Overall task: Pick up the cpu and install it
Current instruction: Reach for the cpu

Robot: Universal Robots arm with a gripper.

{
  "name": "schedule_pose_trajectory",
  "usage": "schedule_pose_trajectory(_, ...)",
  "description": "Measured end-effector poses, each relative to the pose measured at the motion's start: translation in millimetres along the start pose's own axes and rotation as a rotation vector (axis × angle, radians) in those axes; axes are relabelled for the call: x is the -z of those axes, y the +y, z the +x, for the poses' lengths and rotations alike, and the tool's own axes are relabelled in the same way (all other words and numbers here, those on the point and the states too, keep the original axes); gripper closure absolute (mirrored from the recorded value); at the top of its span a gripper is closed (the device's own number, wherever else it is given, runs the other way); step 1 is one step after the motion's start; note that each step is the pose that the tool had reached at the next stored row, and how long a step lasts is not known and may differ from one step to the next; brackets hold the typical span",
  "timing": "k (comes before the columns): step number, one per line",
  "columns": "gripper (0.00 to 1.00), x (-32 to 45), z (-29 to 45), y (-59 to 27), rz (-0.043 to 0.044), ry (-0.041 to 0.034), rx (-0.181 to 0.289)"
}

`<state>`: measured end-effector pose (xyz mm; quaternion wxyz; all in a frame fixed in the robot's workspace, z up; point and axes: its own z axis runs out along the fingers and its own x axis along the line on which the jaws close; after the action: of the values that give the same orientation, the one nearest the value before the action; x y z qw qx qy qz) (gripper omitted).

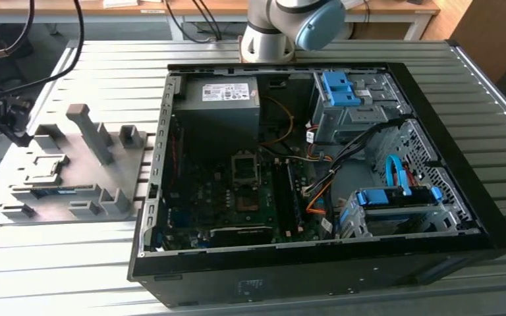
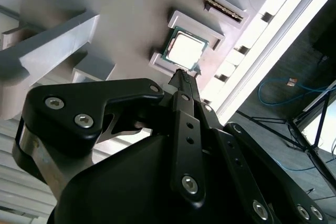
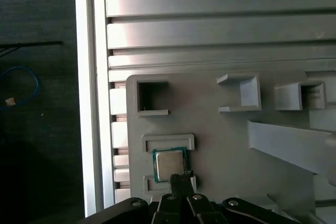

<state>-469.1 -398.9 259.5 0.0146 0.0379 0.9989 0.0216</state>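
Setting: an open computer case (image 1: pixel 323 266) lies on a slatted metal table (image 1: pixel 60 263), seen from above in the exterior view.
Arm: its grey and blue base (image 1: pixel 288 26) stands at the far edge of the table, behind the case.
Tray: a grey moulded tray (image 1: pixel 73 174) sits on the table at the exterior view's left, just beside the case. It has square pockets and one tall post (image 1: pixel 90 131).
Cpu: the cpu (image 3: pixel 169 163) lies flat in a shallow framed recess of the tray (image 3: pixel 220 145), silver top facing up and a thin green rim round it. In both wrist views it shows as a bright square (image 2: pixel 185 48). Its recess is near the tray's outer edge, close to the table's edge and the dark floor (image 3: pixel 42 129) beyond.
Gripper: the black gripper (image 3: pixel 181 177) hangs over the tray with its tip still above the cpu and off to its side. In the second wrist view the tip (image 2: pixel 184 77) points straight at the chip.
Fingers: drawn together with no gap showing, and nothing is held between them.
Socket: the dark socket (image 1: pixel 244 164) on the board inside the case has no silver chip showing in it.
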Motion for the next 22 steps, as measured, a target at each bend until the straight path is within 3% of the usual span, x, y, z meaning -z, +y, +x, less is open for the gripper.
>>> schedule_pose_trajectory(11,0.9,-16.8,22.4,-2.3,-0.0003,-0.0004,0.0)
schedule_pose_trajectory(14,0.9,-22.0,19.4,-2.3,0.0011,0.001,0.0)
schedule_pose_trajectory(18,0.9,-28.9,5.6,-1.6,0.0019,0.0025,0.002)
schedule_pose_trajectory(22,0.9,-32.7,3.4,-1.5,0.0023,0.0027,0.003)
